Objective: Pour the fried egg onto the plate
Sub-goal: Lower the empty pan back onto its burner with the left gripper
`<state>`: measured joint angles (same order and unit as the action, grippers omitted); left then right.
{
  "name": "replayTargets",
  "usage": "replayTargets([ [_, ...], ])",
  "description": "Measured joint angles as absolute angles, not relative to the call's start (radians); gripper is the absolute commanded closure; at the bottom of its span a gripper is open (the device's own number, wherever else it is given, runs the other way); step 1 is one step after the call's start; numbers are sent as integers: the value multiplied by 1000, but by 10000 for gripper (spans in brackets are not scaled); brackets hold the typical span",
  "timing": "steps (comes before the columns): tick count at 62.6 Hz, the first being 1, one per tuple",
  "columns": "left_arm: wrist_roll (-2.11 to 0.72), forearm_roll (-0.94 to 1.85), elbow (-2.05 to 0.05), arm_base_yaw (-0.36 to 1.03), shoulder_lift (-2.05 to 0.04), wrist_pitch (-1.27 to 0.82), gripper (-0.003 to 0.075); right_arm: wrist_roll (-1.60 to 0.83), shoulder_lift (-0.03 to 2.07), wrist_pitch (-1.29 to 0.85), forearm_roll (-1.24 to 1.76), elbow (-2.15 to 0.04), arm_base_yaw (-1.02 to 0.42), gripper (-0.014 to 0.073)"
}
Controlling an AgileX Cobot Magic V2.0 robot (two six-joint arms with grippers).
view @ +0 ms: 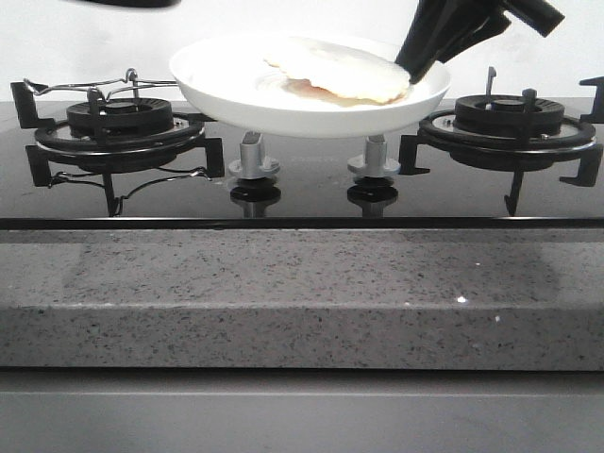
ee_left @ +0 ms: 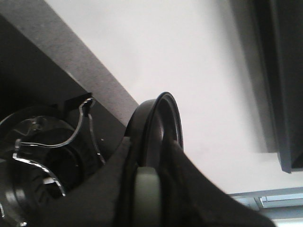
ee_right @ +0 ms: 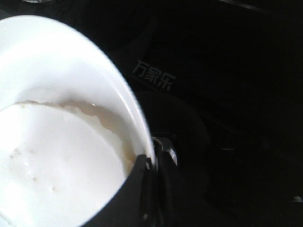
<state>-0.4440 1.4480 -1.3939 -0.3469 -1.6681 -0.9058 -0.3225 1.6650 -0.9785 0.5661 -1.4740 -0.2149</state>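
The fried egg [view: 335, 74] lay inside the plate [view: 283, 104], toward the side nearest the right gripper [view: 415, 68], its cream-white sheet slightly humped with a faint tan patch at its near edge. So the pour looked already done, judging from where the egg sat. The plate hung in the air above the two grey knobs [view: 253, 159] of the stove [view: 302, 193], roughly level, which kept the floppy egg from sliding off. It was held that way by the right gripper alone, whose dark fingers pinched the rim on the plate's right side; the right wrist view showed the fingers [ee_right: 142, 189] closed over the white edge with the egg [ee_right: 61, 161] just inside it.

The left gripper [ee_left: 147, 189] clamped the handle of the black pan [ee_left: 163, 118], lifted and turned on its side, probably to clear it away from the plate. In the front view only a dark sliver at the top edge could be that pan, and I could not tell for sure.

The yolk was hard to make out in either view. The pan's inside was hidden, so whether anything stayed in it could not be seen. The wire stand [view: 104, 90] on the left burner [view: 118, 127] was partly cut off by the plate.
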Motion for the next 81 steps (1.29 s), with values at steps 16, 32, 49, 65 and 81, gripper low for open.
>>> replayTargets([
  [16,-446,1464,-1392,-348,-1819,-953,741,-323,1665,-979,566,-1474,-215,700],
  [32,-456,1493,-1392,-347,-1861,-958,741,-323,1665,-979,566,-1474,-215,700],
  [49,-459,1465,-1394,-347,-1861,-962,738,-323,1665,-979,566,-1474,-215,700],
  [65,-459,1429,-1401,-348,-1861,-965,425,-323,1665,-979,566,-1474,-215,700],
  [81,-462,1331,-1401,-363,-1861,-1018,182,-323,1665,-979,566,-1474,-215,700],
])
